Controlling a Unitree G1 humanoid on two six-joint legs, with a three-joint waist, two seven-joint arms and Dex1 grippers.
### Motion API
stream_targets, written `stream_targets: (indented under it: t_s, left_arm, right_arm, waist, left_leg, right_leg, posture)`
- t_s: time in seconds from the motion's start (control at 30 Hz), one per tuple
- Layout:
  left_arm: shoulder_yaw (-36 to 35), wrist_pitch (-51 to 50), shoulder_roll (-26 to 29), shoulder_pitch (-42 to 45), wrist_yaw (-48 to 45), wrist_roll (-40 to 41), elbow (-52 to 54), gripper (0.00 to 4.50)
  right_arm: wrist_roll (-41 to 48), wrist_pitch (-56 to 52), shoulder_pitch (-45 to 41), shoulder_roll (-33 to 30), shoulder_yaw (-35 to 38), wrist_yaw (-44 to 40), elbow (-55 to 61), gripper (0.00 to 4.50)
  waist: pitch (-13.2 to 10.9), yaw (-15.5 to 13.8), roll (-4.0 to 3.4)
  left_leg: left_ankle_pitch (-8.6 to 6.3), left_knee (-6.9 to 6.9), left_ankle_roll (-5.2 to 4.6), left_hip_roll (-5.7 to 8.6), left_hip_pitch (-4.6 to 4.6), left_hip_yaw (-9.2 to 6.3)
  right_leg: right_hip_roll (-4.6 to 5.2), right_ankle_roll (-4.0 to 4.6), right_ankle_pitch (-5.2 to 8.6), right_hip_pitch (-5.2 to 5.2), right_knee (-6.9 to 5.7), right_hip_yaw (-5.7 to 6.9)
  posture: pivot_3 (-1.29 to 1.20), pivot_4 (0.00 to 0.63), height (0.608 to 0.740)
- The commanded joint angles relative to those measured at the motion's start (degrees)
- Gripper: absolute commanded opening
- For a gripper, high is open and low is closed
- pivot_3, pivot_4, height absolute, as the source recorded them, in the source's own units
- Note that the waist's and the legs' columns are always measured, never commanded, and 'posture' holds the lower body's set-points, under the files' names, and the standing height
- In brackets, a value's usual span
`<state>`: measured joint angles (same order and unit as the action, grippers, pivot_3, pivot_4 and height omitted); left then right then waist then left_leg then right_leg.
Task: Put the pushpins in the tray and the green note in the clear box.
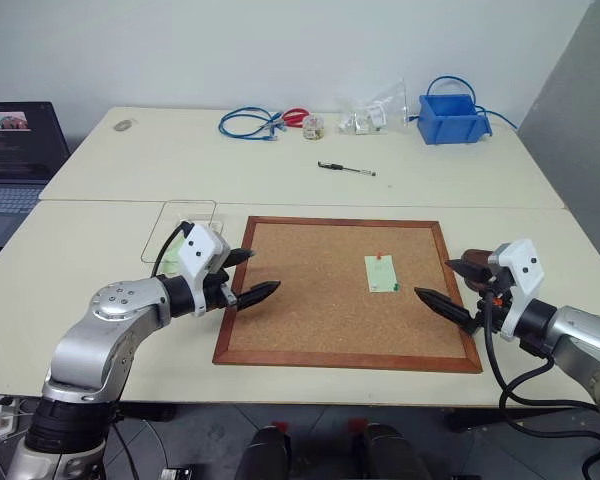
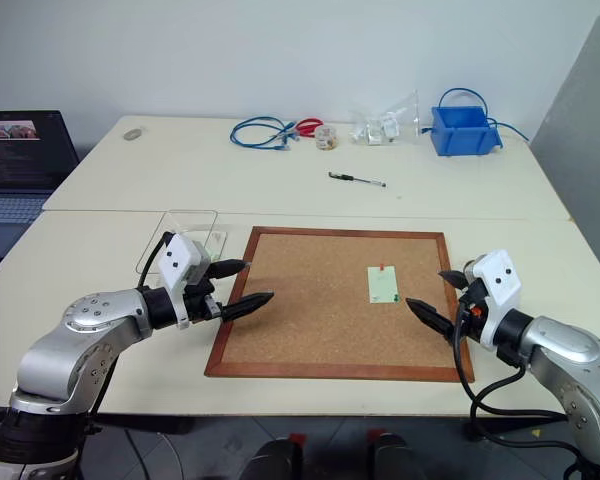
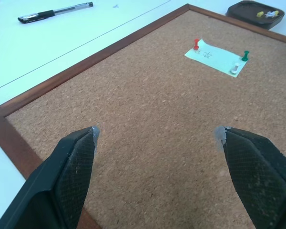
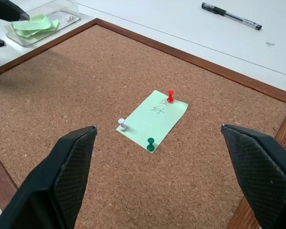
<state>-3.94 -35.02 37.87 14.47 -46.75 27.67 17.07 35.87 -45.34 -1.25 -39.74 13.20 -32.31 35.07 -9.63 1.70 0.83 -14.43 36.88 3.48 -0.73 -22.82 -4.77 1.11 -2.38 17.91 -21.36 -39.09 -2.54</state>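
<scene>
both grippers' fingers point(image 3: 76, 162) spread wide, hovering over the corkboard point(image 1: 310, 300).

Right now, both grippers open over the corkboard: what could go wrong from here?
1. The green note is held by three pins: red, green and white. Pulling it before all are out would likely tear it.
2. The pins are tiny against the right gripper's wide fingers; one could slip and roll across the corkboard.
3. The clear box already holds green slips, and the left gripper hangs near it; a bump could shift it.
</scene>
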Motion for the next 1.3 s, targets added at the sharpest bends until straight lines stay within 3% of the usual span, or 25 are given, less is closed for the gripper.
stream_targets:
  t_s: [0.03, 0.33, 0.63, 1.1, 1.3]
  left_arm:
    - [2.23, 1.77, -1.48, 1.43, -1.87, 0.7, 0.59, 3.42]
    - [9.85, 6.03, -6.11, 6.41, -4.43, -3.18, -6.59, 1.81]
    - [12.45, 10.01, -8.17, 9.43, -6.38, -6.42, -13.25, 0.06]
    - [17.89, 21.19, -15.04, 14.29, -4.16, -17.6, -30.4, 0.02]
    - [20.81, 22.8, -15.1, 13.18, -5.7, -21.48, -35.54, 0.02]
  right_arm:
    - [-0.81, 1.92, -1.58, 0.73, -1.02, 0.35, 0.11, 4.5]
    - [-3.23, 3.83, -4.88, 1.72, -4.18, 0.14, -3.04, 4.5]
    - [-4.41, 4.3, -6.51, 2.45, -4.99, 0.58, -4.09, 4.5]
    - [-6.76, 5.85, -11.67, 6.84, -9.31, 0.37, -9.21, 4.5]
    - [-9.23, 8.45, -15.48, 8.01, -11.55, -0.85, -14.81, 4.5]
  waist:
    - [0.0, 0.01, 0.0]
    - [0.0, 0.0, 0.0]
    - [0.0, 0.05, 0.0]
    - [0.0, 0.19, 0.0]
    - [0.03, 0.07, -0.01]
  left_leg:
    - [0.0, 0.0, 0.0, 0.0, 0.0, 0.0]
    - [0.0, 0.02, 0.0, 0.03, 0.01, 0.01]
    - [0.0, 0.01, 0.0, 0.02, -0.02, -0.01]
    - [0.0, 0.04, 0.0, 0.04, -0.01, 0.0]
    - [0.01, 0.04, -0.01, 0.06, 0.0, -0.01]
  right_leg:
    - [0.0, 0.0, 0.0, 0.0, 0.0, 0.0]
    - [0.0, 0.0, 0.0, 0.02, 0.0, -0.02]
    - [-0.01, 0.0, 0.0, -0.02, -0.01, 0.0]
    - [-0.01, 0.0, -0.01, -0.02, -0.04, -0.01]
    - [0.0, 0.0, -0.01, 0.0, -0.05, 0.0]
  posture:
    - [0.0, 0.15, 0.74]
    - [0.0, 0.15, 0.74]
    - [0.0, 0.15, 0.74]
    - [0.0, 0.15, 0.74]
    - [0.0, 0.15, 0.74]
